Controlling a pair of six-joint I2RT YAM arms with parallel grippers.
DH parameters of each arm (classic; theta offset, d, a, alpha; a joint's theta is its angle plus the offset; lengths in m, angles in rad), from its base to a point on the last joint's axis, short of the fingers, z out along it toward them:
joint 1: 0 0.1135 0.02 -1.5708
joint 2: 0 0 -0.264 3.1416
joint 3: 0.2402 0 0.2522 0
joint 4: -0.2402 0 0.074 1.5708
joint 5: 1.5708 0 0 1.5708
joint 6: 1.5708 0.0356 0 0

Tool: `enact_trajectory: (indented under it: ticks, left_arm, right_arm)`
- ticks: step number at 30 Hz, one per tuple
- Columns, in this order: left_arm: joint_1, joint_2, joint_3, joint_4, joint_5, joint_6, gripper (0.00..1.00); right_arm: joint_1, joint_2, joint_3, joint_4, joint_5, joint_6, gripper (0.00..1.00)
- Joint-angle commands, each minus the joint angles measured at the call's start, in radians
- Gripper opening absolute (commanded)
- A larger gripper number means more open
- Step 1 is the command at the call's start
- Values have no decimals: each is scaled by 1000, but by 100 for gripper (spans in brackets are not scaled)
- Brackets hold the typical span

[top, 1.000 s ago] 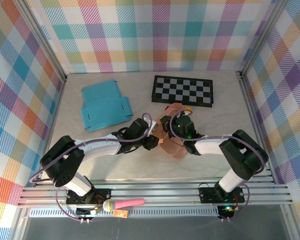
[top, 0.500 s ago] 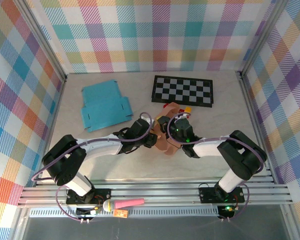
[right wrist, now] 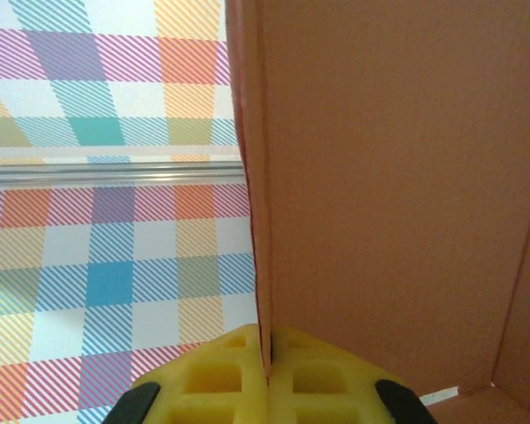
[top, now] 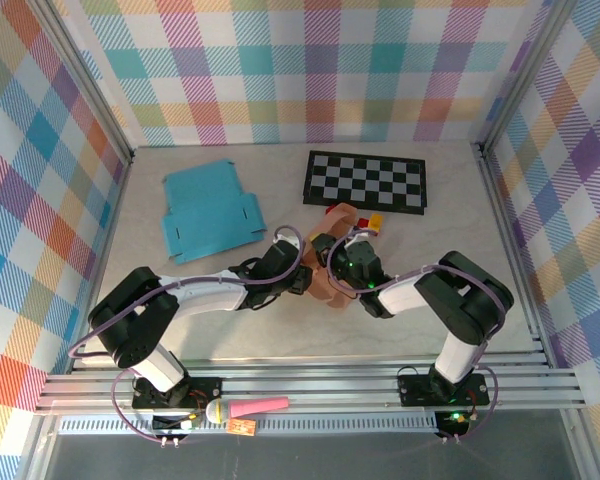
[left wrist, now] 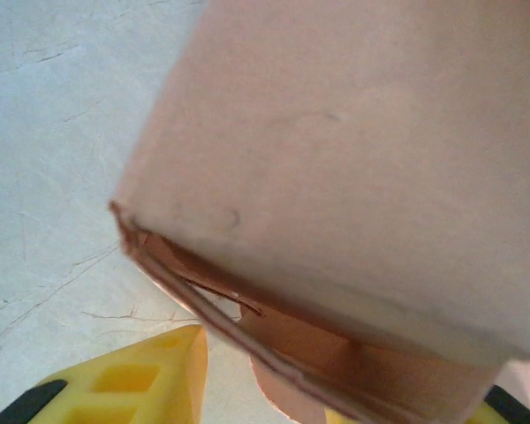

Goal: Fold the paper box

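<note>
The paper box [top: 329, 290] is salmon-brown cardboard, partly set up, in the middle of the table between my two grippers. My right gripper [top: 342, 262] is shut on one thin upright wall of the box [right wrist: 380, 177], which is pinched between its yellow fingers [right wrist: 203, 389]. My left gripper [top: 307, 279] meets the box from the left. In the left wrist view the box [left wrist: 353, 132] looms over the open jaws of my left gripper [left wrist: 336, 393], which straddle its lower edge. A strip of table shows between the left finger [left wrist: 132, 380] and the cardboard.
A flat blue carton [top: 208, 212] lies at the back left and a black-and-white checkerboard [top: 365, 180] at the back centre. Small red and yellow pieces [top: 374, 219] sit in front of the board. Plaid walls close in three sides.
The box and my right gripper have shifted left toward the left gripper, and the box has turned slightly. The left gripper has edged slightly left too.
</note>
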Motion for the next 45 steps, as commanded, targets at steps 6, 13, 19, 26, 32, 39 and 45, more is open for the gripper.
enact_trajectory:
  ticks: [6, 13, 19, 26, 32, 39, 45]
  left_arm:
    - [-11, 4, -17, 26, -59, -68, 37]
    - [-11, 21, -4, 27, -75, -105, 34]
    - [-26, 40, 43, -19, -125, -128, 32]
    - [-59, 60, 95, -98, -256, -217, 25]
    - [-62, 77, 117, -130, -303, -250, 21]
    - [-63, 108, 157, -156, -318, -254, 15]
    - [-64, 110, 170, -180, -357, -257, 0]
  right_arm:
    - [4, 88, -29, 184, 4, -48, 1]
    - [4, 84, -28, 161, -2, -36, 1]
    - [16, 67, -1, 119, 2, -20, 1]
    - [33, 48, 19, 65, 45, 22, 0]
    - [38, 30, 31, 13, 63, 45, 0]
    - [50, 14, 49, -42, 78, 77, 0]
    - [54, -19, 67, -115, 98, 98, 7]
